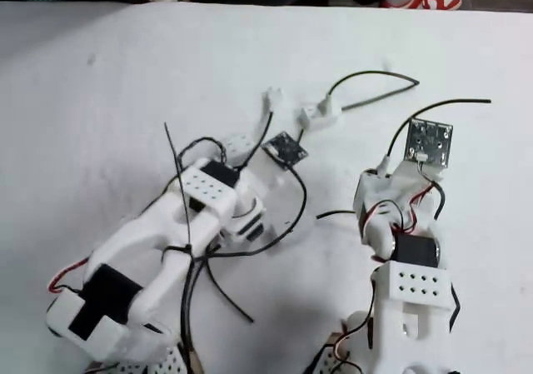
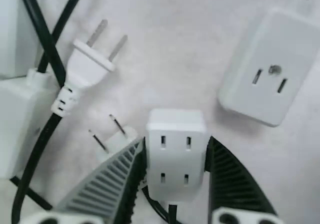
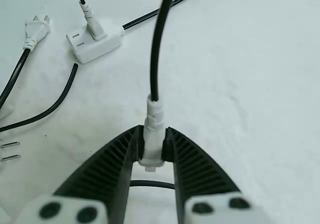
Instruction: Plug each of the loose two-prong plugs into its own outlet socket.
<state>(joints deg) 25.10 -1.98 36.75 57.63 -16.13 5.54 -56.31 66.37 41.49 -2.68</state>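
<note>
Spotter: Closest in, your left gripper (image 2: 175,142) is clamped on a small white socket block (image 2: 176,126). One ribbed finger presses each side, and the block's four slots face up.

Desk: Where does that put you?

Spotter: You are near the far socket block (image 2: 267,72), your landmark on the white table (image 1: 108,82). The two blocks lie close together but do not touch.

Desk: And the loose ends?

Spotter: Two are pictured. One loose plug (image 2: 90,64) lies flat with its prongs bare, on the side of your held block away from the far socket block. A second plug (image 2: 120,139) sits just beside your left gripper, partly hidden by it and also on the side away from the far socket block.

Desk: What about the other arm?

Spotter: Your right gripper (image 3: 153,132) stands well apart from the far socket block. Its jaws are pinched almost closed on a third plug (image 3: 153,115), which you hold by its ribbed collar. A black cord (image 3: 157,44) runs out from that collar over the table.

Desk: Is anything home?

Spotter: One is. Another socket block carries a seated plug (image 3: 93,24), with spare slots showing beside it.
</note>
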